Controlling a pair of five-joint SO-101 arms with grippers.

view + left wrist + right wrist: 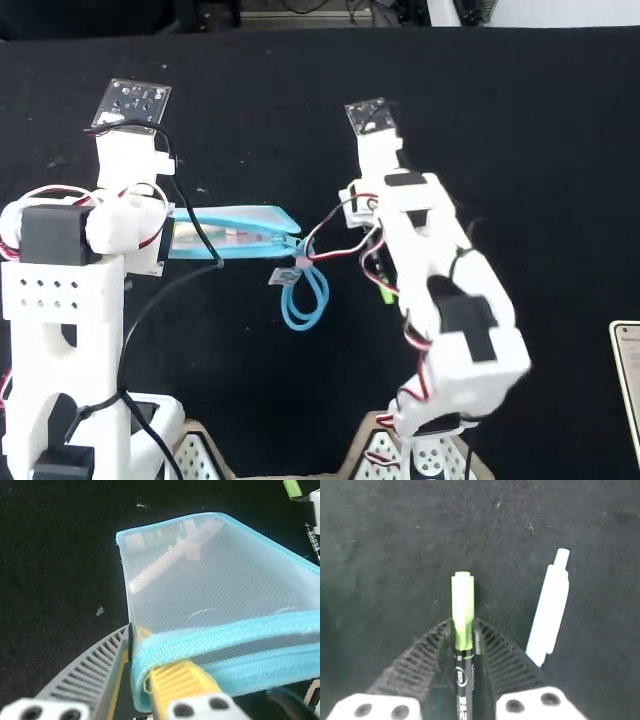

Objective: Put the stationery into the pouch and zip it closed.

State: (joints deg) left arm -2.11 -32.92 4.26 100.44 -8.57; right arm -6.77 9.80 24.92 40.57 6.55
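Pouches: one pouch, translucent, blue-edged, its end clamped by the left gripper.
Pens: two. The green-capped pen is pinched in the right gripper; the white pen lies just beside.

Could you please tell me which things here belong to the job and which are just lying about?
Job:
pouch, held by the left hand
green pen, held by the right hand
white pen, lying on the table

Lying about:
flat white thing at the table's right edge
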